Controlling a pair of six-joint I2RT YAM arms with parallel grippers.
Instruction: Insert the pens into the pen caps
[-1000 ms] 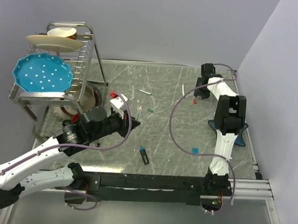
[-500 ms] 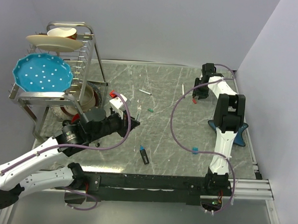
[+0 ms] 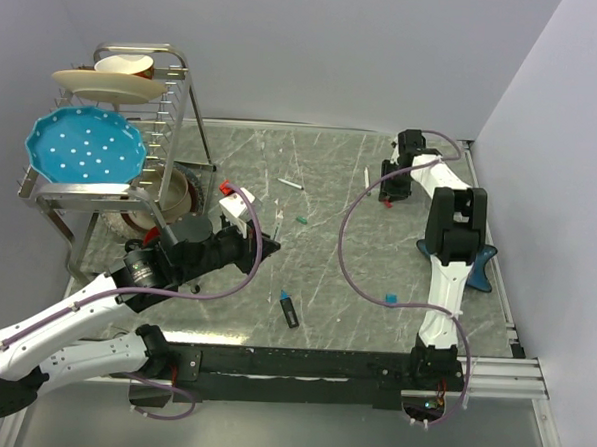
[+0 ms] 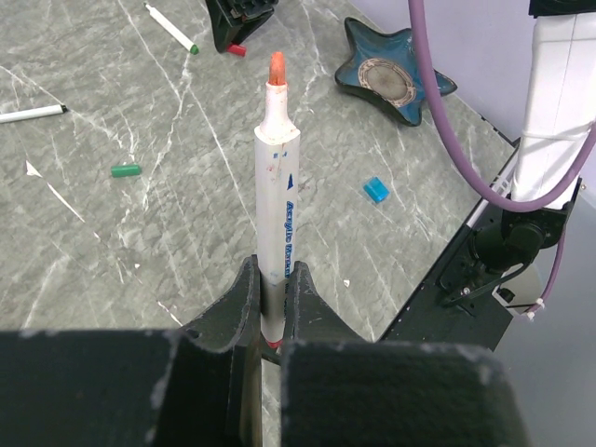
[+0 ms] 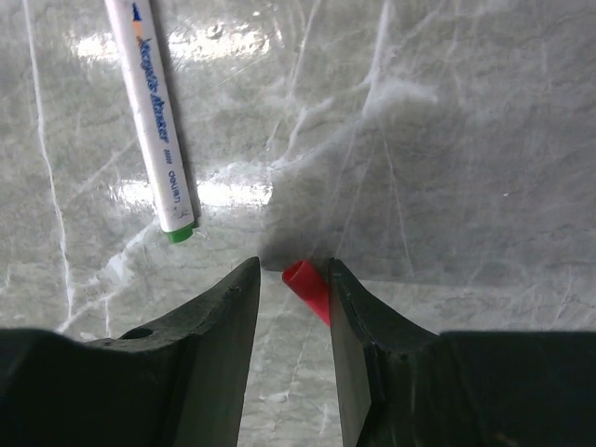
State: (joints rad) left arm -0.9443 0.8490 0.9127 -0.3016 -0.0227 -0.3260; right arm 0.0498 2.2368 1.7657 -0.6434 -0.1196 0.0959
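Observation:
My left gripper (image 4: 272, 296) is shut on a white-barrelled pen (image 4: 277, 214) with a bare orange-red tip, held above the table; it shows in the top view (image 3: 262, 246). My right gripper (image 5: 293, 279) is down at the table at the far right (image 3: 388, 192), jaws open around a red cap (image 5: 309, 289) that lies against the right finger (image 5: 358, 326). A white pen with a green end (image 5: 154, 121) lies just beyond. Another white pen (image 3: 293, 184), a green cap (image 3: 302, 221), a blue cap (image 3: 391, 300) and the black-and-blue pen (image 3: 289, 309) lie on the table. No black cap shows.
A dish rack (image 3: 173, 127) with a blue plate (image 3: 85, 150) and bowls stands at the back left. A blue star-shaped dish (image 3: 481, 268) sits by the right arm. Purple cables loop over the table's middle (image 3: 345, 251).
My right gripper has moved left and down over the red cap, which now sits between its fingers. The left gripper with its pen has barely moved.

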